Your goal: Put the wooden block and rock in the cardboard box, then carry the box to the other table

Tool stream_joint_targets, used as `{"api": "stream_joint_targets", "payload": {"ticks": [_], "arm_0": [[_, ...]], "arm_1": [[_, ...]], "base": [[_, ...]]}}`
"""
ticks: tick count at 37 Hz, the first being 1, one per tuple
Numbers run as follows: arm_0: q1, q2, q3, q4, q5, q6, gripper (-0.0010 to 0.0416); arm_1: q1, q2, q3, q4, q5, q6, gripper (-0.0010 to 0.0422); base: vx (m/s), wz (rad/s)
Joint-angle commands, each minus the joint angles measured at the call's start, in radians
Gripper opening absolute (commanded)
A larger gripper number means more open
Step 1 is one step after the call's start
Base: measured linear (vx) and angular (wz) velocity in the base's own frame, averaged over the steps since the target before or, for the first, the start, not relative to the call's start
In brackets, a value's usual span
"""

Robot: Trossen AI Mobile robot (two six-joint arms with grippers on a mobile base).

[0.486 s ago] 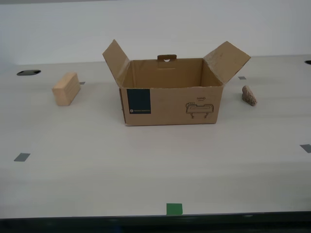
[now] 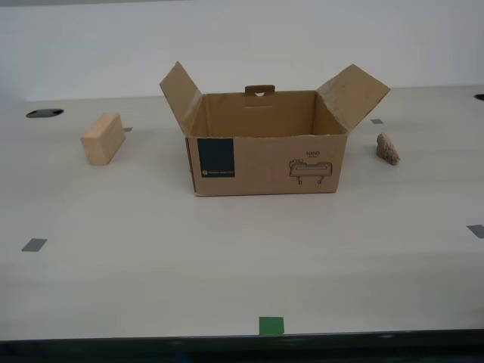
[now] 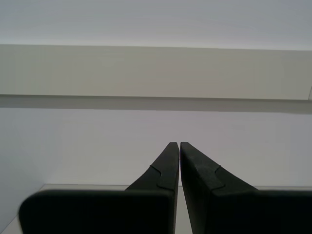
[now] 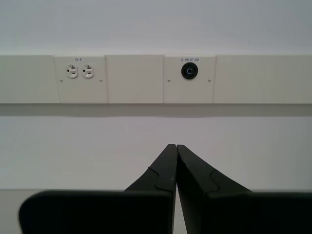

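With our first claw and second claw both closed and empty, nothing's packed yet: wooden block at nine o'clock of the cardboard box needs grasping first.

Lab, taped table, labelled wall outlets

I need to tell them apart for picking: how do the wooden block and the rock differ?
The block is pale tan, flat-faced and brick-shaped; the rock is brownish-grey, lumpy and clearly smaller. The block lies off the box toward the exterior view's left, the rock toward its right. Both rest on the table, outside the box.
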Motion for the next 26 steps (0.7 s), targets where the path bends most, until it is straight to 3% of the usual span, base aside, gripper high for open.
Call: {"api": "stream_joint_targets", "payload": {"ticks": [1,26], "arm_0": [[0.0,0.0,0.002,0.002,-0.002,0.0,0.0],[0.0,0.0,0.002,0.002,-0.002,0.0,0.0]], "arm_1": [[0.0,0.0,0.001,0.005,-0.004,0.002,0.0],[0.0,0.0,0.001,0.003,-0.004,0.002,0.0]], "base": [[0.0,0.0],[0.0,0.0]]}}
